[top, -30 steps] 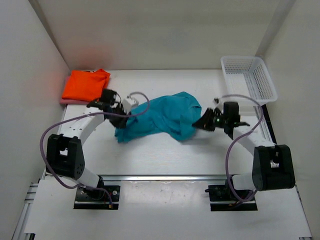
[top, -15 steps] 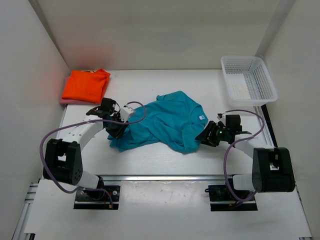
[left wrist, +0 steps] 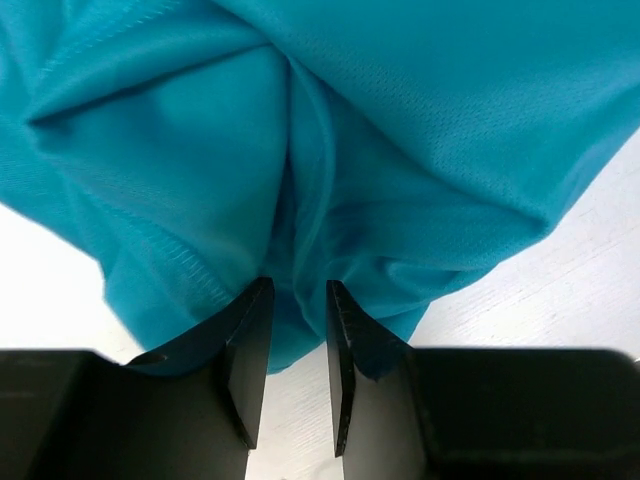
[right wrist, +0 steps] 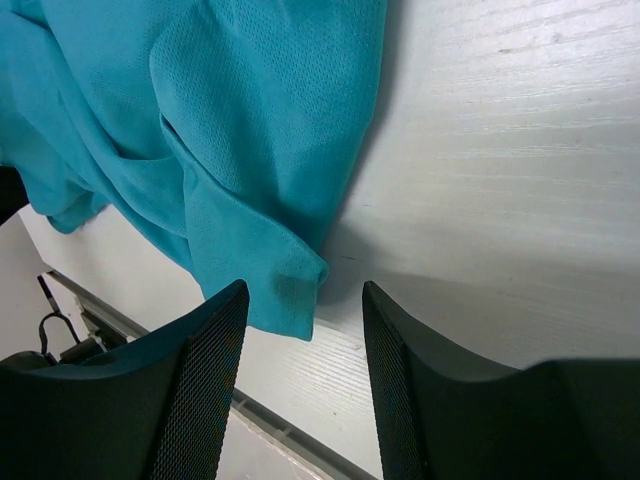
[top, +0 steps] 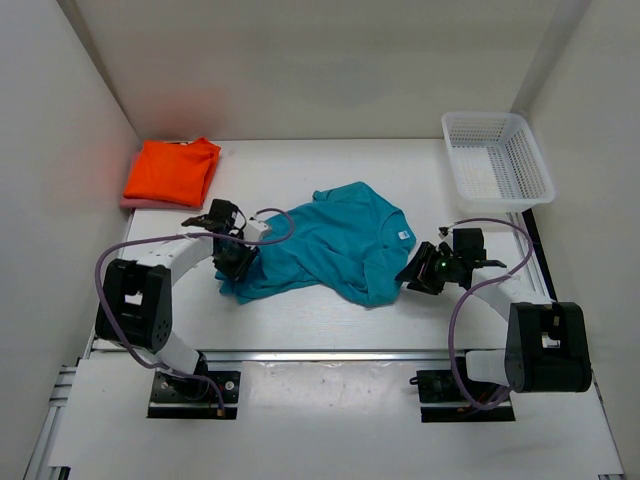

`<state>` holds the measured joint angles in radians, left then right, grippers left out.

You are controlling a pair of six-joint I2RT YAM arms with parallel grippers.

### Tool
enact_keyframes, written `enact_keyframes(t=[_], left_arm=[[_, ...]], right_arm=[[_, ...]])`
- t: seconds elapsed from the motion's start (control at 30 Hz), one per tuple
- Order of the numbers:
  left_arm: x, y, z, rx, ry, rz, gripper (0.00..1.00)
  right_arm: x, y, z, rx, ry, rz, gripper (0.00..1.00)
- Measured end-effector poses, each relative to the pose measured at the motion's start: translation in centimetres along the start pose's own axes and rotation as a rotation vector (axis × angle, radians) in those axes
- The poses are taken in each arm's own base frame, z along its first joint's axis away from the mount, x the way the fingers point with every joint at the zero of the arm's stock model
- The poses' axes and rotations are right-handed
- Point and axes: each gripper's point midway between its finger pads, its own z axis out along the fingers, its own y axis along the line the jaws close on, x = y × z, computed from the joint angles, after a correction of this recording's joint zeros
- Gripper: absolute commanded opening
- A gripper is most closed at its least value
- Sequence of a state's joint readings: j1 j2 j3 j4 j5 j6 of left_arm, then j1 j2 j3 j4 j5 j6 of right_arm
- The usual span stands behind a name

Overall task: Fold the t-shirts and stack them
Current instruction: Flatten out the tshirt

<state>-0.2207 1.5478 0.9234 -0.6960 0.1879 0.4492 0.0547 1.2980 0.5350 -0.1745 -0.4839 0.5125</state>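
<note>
The teal-blue t-shirt [top: 340, 240] lies crumpled in the middle of the counter [top: 330, 170], between the two arms, with its white neck label [top: 403, 235] turned up on its right side. The left pincer [left wrist: 297, 290] sits at the shirt's left edge; its fingers are drawn nearly together with the teal cloth below the narrow gap, not yet pinched. The right pincer [right wrist: 303, 288] rests low over the counter just off the shirt's right side, spread wide and holding nothing. A loose corner of the hem lies on the white surface just in front of its gap.

At the far left corner the bright orange t-shirt [top: 172, 168] lies folded on top of the dusty rose-pink t-shirt [top: 135, 203], of which only an edge shows. A white plastic lattice basket [top: 482, 116] stands at the far right corner, well apart from the teal shirt. The counter is white, and plain white walls [top: 320, 60] enclose it at the back and on both sides.
</note>
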Motion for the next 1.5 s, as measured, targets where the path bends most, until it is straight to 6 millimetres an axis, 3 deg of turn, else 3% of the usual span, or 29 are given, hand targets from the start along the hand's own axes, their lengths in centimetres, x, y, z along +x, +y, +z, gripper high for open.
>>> enact_keyframes(t=[0.3, 0.37, 0.47, 0.67, 0.83, 0.93, 1.07, 1.1, 1.17, 1.2, 1.5], left_arm=[[0.4, -0.7, 0.8, 0.023, 0.031, -0.003, 0.31], [0.3, -0.8, 0.9, 0.023, 0.030, -0.005, 0.14], [0.2, -0.9, 1.0, 0.023, 0.031, -0.019, 0.00], [-1.3, -0.6, 0.0, 0.022, 0.007, -0.028, 0.00], [-4.2, -0.7, -3.5, 0.019, -0.109, -0.008, 0.00], [-4.6, -1.3, -5.0, 0.025, -0.150, 0.001, 0.00], [-4.0, -1.7, -4.9, 0.040, -0.141, -0.010, 0.00], [-3.8, -1.8, -4.8, 0.044, -0.133, -0.014, 0.00], [-3.2, -2.0, -4.6, 0.052, -0.116, -0.020, 0.00], [-3.2, -2.1, -4.7, 0.053, -0.114, -0.021, 0.00], [-3.7, -1.4, -5.1, 0.028, -0.121, -0.034, 0.00]], right_arm=[[0.1, -0.1, 0.0, 0.004, 0.006, 0.001, 0.55], [0.1, -0.1, 0.0, 0.004, 0.005, 0.002, 0.54], [0.1, -0.2, -0.1, 0.004, 0.005, 0.000, 0.54], [-0.3, -0.9, -0.5, 0.027, -0.011, 0.019, 0.62], [-0.9, -0.9, -1.3, 0.043, -0.052, -0.002, 0.64], [-1.0, -0.8, -0.8, 0.028, -0.044, 0.000, 0.55], [-0.5, -0.7, 0.9, 0.015, 0.013, 0.001, 0.40], [-0.4, -0.6, 1.3, 0.012, 0.027, 0.000, 0.33], [-0.4, -0.2, 1.9, -0.001, 0.045, -0.010, 0.08], [-0.6, 0.1, 2.0, -0.008, 0.044, -0.016, 0.00], [-3.8, 1.9, 0.1, -0.056, -0.066, -0.036, 0.00]])
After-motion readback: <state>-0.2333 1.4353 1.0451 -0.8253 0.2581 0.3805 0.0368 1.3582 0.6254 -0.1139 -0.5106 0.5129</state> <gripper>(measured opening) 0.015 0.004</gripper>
